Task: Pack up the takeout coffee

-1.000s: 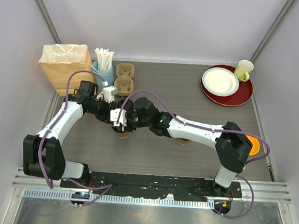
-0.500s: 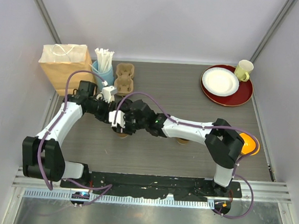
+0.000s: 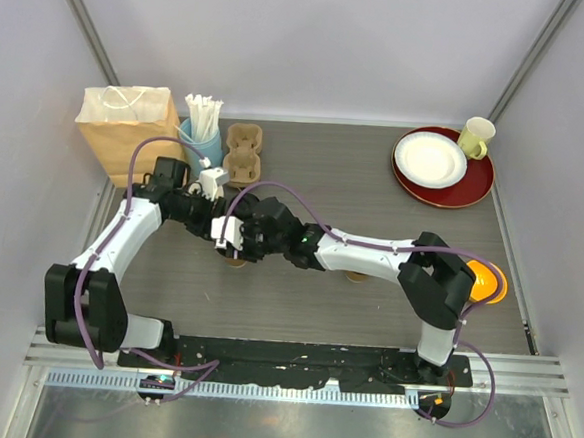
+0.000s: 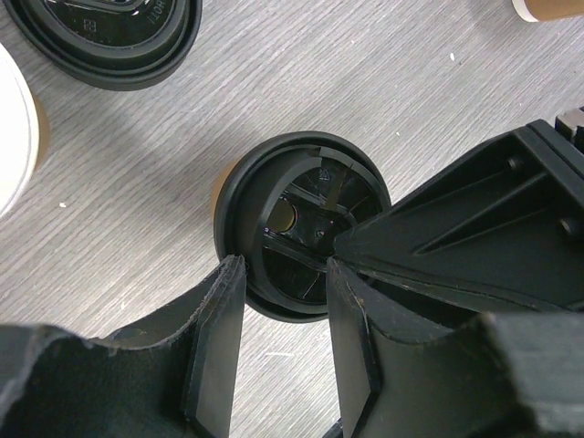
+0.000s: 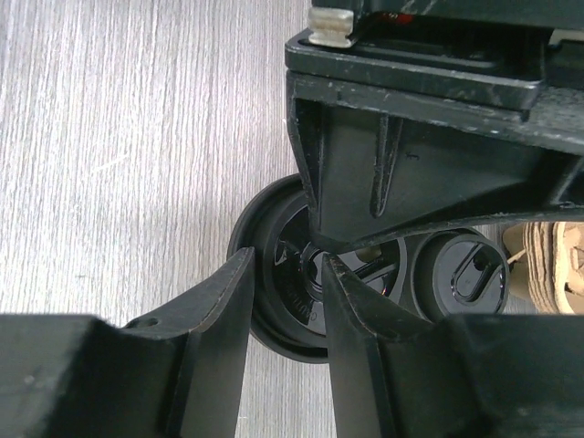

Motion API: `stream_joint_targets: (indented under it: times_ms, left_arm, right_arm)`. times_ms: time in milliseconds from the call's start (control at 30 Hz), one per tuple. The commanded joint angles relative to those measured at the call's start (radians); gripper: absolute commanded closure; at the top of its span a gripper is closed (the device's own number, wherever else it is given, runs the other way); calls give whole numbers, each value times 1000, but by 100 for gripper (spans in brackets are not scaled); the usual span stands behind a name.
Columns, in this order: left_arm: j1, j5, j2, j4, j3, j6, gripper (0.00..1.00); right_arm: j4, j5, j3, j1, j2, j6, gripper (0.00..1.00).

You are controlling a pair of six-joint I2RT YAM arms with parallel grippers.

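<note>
One kraft cup with a black lid point(image 3: 236, 262) stands at mid-table under both grippers. From above its lid is in the middle of the left wrist view point(image 4: 297, 224) and shows in the right wrist view point(image 5: 278, 283). My left gripper point(image 3: 223, 236) point(image 4: 285, 265) is partly open, its fingers either side of the lid's near rim. My right gripper point(image 3: 242, 248) point(image 5: 286, 260) is partly open over the same lid from the other side. I cannot tell whether any finger touches the lid. The second kraft cup point(image 3: 356, 276) peeks out under my right forearm.
A paper bag point(image 3: 126, 127), a blue cup of straws point(image 3: 203, 138) and a cardboard cup carrier point(image 3: 243, 151) stand at back left. A red tray point(image 3: 475, 187) with a yellow mug point(image 3: 476, 137) is at back right. Another black lid point(image 5: 461, 269) point(image 4: 100, 36) lies beside the cup.
My right arm has come down, bringing its gripper closer over the cup. The left arm has hardly moved.
</note>
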Motion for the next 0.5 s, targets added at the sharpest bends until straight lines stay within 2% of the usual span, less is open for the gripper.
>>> stream_joint_targets:
  times_ms: [0, 467]
  left_arm:
    - [-4, 23, 20, -18, 21, 14, 56]
    - [2, 43, 23, -40, 76, 20, 51]
  right_arm:
    - [-109, 92, -31, -3, 81, -3, 60]
    - [-174, 201, -66, 8, 141, 60, 63]
